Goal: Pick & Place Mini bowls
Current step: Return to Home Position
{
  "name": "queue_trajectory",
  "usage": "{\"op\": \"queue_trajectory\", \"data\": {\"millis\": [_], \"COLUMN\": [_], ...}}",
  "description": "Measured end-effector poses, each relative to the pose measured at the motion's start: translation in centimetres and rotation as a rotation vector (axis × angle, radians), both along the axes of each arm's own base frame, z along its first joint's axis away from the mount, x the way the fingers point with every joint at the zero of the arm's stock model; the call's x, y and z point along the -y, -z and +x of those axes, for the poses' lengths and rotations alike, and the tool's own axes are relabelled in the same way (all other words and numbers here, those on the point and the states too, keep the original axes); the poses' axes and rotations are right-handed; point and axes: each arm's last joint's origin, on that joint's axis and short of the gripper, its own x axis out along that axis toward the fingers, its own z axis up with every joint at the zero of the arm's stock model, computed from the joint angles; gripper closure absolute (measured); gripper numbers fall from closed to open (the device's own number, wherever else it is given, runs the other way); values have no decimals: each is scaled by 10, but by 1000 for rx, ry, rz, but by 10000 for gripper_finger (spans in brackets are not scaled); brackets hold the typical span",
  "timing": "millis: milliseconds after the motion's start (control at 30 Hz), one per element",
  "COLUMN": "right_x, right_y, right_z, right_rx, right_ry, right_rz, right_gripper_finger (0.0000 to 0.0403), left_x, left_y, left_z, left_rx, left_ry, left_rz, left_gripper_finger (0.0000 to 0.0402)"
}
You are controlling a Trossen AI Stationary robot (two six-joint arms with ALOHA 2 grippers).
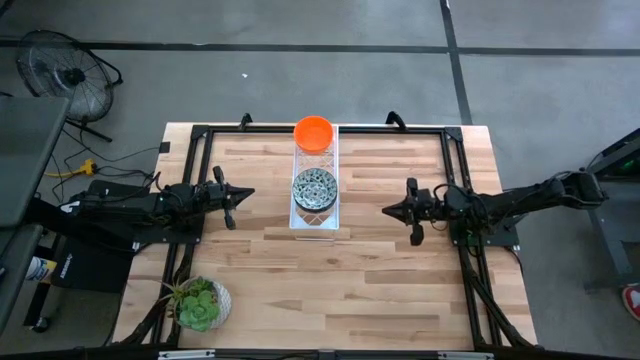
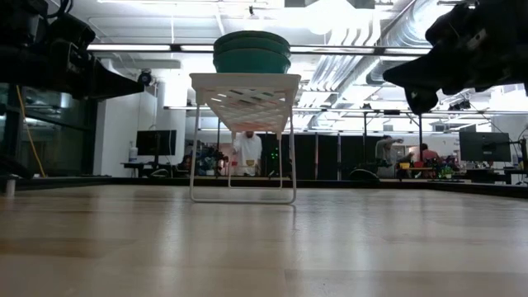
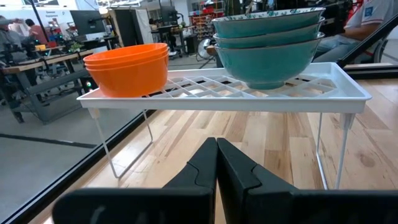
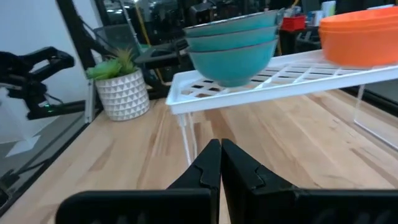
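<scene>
A white wire rack (image 1: 316,215) stands on thin legs at the table's middle. A stack of orange bowls (image 1: 314,132) rests on its far end and a stack of blue-grey patterned bowls (image 1: 314,189) on its near part. Both stacks show in the left wrist view, orange (image 3: 127,67) and teal-sided (image 3: 268,46), and in the right wrist view (image 4: 235,46). My left gripper (image 1: 247,194) hovers shut and empty left of the rack. My right gripper (image 1: 388,210) hovers shut and empty right of it.
A white pot with a green plant (image 1: 201,303) stands at the table's near left corner. A black frame (image 1: 200,135) runs along the table's edges. A fan (image 1: 62,75) stands on the floor beyond the far left corner. People show in the room behind.
</scene>
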Motion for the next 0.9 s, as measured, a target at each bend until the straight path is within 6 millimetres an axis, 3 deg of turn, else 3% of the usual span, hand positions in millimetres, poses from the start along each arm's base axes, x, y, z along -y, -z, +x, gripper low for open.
{"op": "queue_trajectory", "data": {"millis": [900], "right_x": [0], "right_y": [-1], "right_z": [0], "right_rx": [9], "right_ry": [-9], "right_rz": [3], "right_gripper_finger": [403], "left_x": [0], "left_y": [0], "left_z": [0], "left_rx": [0], "left_ry": [0], "left_rz": [0], "left_gripper_finger": [401]}}
